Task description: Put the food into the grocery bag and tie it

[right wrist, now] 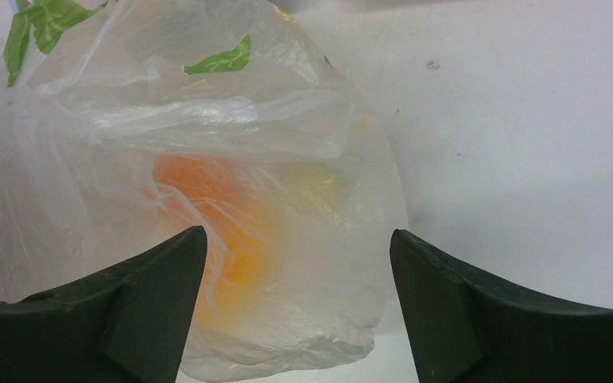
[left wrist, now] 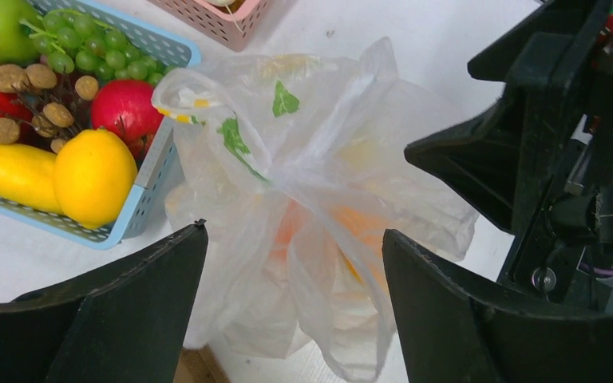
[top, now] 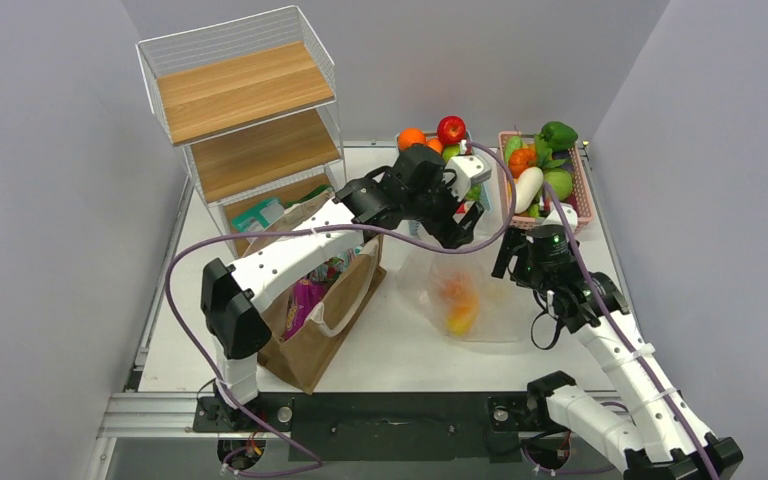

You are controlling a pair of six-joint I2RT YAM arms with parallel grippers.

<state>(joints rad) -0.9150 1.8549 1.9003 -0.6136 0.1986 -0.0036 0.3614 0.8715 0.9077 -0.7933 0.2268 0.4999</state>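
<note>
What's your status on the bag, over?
Left fingers and right fingers open, empty, astride grocery bag. Orange fruit inside, top gathered. Blue basket beside bag.

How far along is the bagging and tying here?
Done: an orange fruit and a yellow fruit lie inside the grocery bag, whose neck looks gathered. In hand: nothing; left gripper and right gripper are open over it. Left: I cannot tell whether the knot holds.
</note>
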